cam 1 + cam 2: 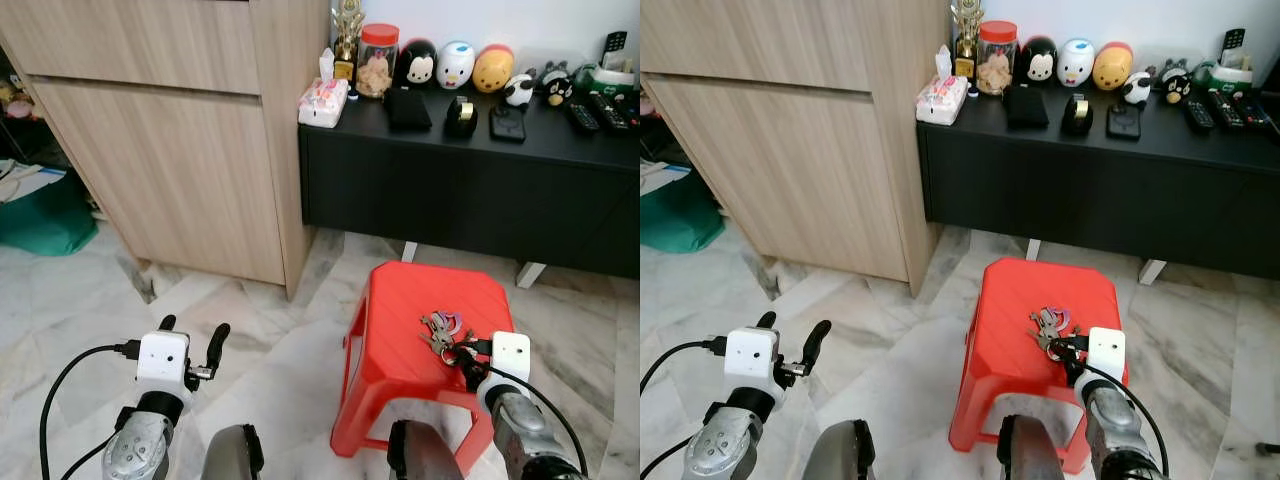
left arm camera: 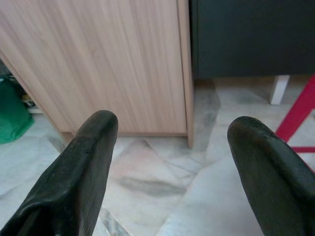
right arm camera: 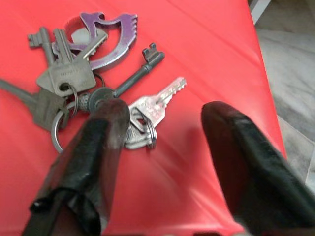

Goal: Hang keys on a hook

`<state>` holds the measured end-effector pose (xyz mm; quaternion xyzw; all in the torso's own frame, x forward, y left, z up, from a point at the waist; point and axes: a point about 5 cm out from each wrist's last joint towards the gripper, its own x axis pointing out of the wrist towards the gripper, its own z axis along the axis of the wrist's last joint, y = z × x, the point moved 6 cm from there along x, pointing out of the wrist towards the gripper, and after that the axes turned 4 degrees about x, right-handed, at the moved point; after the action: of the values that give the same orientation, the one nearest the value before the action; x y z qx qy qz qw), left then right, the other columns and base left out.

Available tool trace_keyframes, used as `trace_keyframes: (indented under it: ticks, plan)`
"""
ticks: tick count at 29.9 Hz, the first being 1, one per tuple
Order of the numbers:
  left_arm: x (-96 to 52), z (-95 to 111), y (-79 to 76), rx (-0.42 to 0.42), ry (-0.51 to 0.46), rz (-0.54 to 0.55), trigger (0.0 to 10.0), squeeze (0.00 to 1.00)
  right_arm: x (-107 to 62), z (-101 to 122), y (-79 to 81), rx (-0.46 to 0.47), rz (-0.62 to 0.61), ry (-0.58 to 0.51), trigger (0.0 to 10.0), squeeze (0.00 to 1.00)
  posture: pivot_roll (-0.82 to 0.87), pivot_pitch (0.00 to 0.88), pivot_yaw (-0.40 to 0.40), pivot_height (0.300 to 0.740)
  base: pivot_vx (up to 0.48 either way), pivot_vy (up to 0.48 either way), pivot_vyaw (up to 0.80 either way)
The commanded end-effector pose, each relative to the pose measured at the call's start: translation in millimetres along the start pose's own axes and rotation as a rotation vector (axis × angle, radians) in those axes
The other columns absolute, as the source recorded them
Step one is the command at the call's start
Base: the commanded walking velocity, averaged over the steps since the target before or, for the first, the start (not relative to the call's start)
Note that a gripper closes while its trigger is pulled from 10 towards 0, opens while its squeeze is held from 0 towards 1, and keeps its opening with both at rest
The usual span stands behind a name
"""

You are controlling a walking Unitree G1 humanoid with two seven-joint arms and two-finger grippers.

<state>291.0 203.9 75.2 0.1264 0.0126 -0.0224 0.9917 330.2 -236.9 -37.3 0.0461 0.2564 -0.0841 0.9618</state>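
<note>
- The keys [image 1: 441, 331] lie in a loose bunch on the flat top of the red stool [image 1: 400, 330], around its middle — a low, open surface that lets a gripper come down on them from above.
- The right gripper [image 3: 162, 128] sits low over the stool with its two black fingers spread, not pinching anything. In the right wrist view one finger [image 3: 101, 142] rests at the edge of the bunch, over the ring and a silver key, while the other stands apart over bare red plastic. That straddle looks like the set-up for a pinch on the nearest keys, so I judge the pick-up as not yet done.
- The bunch fans out: a purple tool-shaped fob [image 3: 106, 37] at the far side, a long dark key and several silver ones splayed around the ring. Lying flat like this, they may slide on the smooth plastic rather than lift.
- The left gripper [image 1: 192, 345] is held out over the marble floor [image 1: 260, 340], fingers spread and empty, facing the wooden cabinet [image 1: 180, 150] — clear of the work.
- No hook can be made out. The black sideboard [image 1: 460, 190] behind the stool carries jars and figurines.
</note>
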Motion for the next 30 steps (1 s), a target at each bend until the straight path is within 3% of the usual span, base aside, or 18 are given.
trace_keyframes:
  ticks: [1,3,4,5,6,7,8,9,15,16,17,19,20,21,30]
  plan:
    - [-1.6,3,-4.7,0.013,0.001,-0.015,10.0,0.0,1.7,7,-2.0,-0.01,0.003,-0.009,4.0,0.0,0.04,0.129,-0.026,0.583,0.0,0.0,0.0]
    - [-1.5,3,-5.4,0.013,0.002,-0.018,10.0,0.0,2.2,9,-2.3,-0.007,0.003,-0.014,4.0,0.0,0.04,0.129,-0.026,0.583,0.0,0.0,0.0]
    - [-1.5,4,-5.9,0.014,0.001,-0.02,10.0,0.0,2.5,10,-1.6,-0.016,0.009,-0.013,5.4,0.0,0.04,0.131,-0.026,0.583,0.0,0.0,0.0]
    - [-1.6,4,-6.0,0.015,0.001,-0.02,10.0,0.0,2.6,10,-1.4,-0.019,0.01,-0.013,5.4,0.0,0.04,0.131,-0.026,0.583,0.0,0.0,0.0]
    - [-1.5,5,-6.1,0.017,0.001,-0.023,10.0,0.0,3.0,11,0.1,-0.021,0.016,-0.013,4.0,0.0,0.05,0.131,-0.026,0.583,0.0,0.0,0.0]
    - [-1.5,5,-6.1,0.018,0.001,-0.023,10.0,0.0,3.1,11,0.6,-0.021,0.018,-0.013,4.0,0.0,0.05,0.131,-0.026,0.583,0.0,0.0,0.0]
    - [-1.5,5,-6.0,0.019,0.001,-0.024,10.0,0.0,3.3,12,1.2,-0.02,0.019,-0.014,1.1,0.0,0.05,0.131,-0.026,0.583,0.0,0.0,0.0]
    - [-1.5,5,-5.9,0.019,0.002,-0.024,10.0,0.0,3.3,12,1.6,-0.02,0.02,-0.015,0.0,0.0,0.05,0.131,-0.026,0.583,0.0,0.0,0.0]
    - [0.6,5,-6.8,0.025,0.007,-0.03,10.0,0.0,2.3,5,5.9,-0.014,0.026,-0.001,0.0,0.0,0.05,0.122,-0.027,0.583,0.0,0.0,0.0]
    - [1.4,5,-7.5,0.029,0.007,-0.035,10.0,0.0,1.4,0,6.7,-0.011,0.025,0.012,1.0,0.0,0.05,0.117,-0.027,0.583,0.0,0.0,0.0]
    - [1.4,5,-7.5,0.029,0.007,-0.035,10.0,0.0,1.4,0,6.7,-0.011,0.025,0.012,1.0,0.0,0.05,0.117,-0.027,0.583,0.0,0.0,0.0]
    - [2.4,5,-8.0,0.031,0.007,-0.038,10.0,0.0,0.3,-4,6.8,-0.005,0.022,0.023,5.4,0.0,0.05,0.108,-0.027,0.583,0.0,0.0,0.0]
    - [2.8,5,-8.1,0.031,0.008,-0.039,10.0,0.0,0.0,-5,6.8,-0.004,0.021,0.026,5.4,0.0,0.05,0.108,-0.027,0.583,0.0,0.0,0.0]
    - [3.6,5,-8.3,0.032,0.009,-0.042,10.0,0.0,-0.8,-9,7.1,-0.001,0.019,0.037,10.0,0.0,0.05,0.109,-0.026,0.583,0.0,0.0,0.0]
    - [-1.3,2,-8.1,0.04,0.022,-0.052,10.0,0.0,-3.7,-20,9.5,0.006,0.018,0.059,10.0,0.0,0.06,0.109,-0.023,0.583,0.0,0.0,0.0]
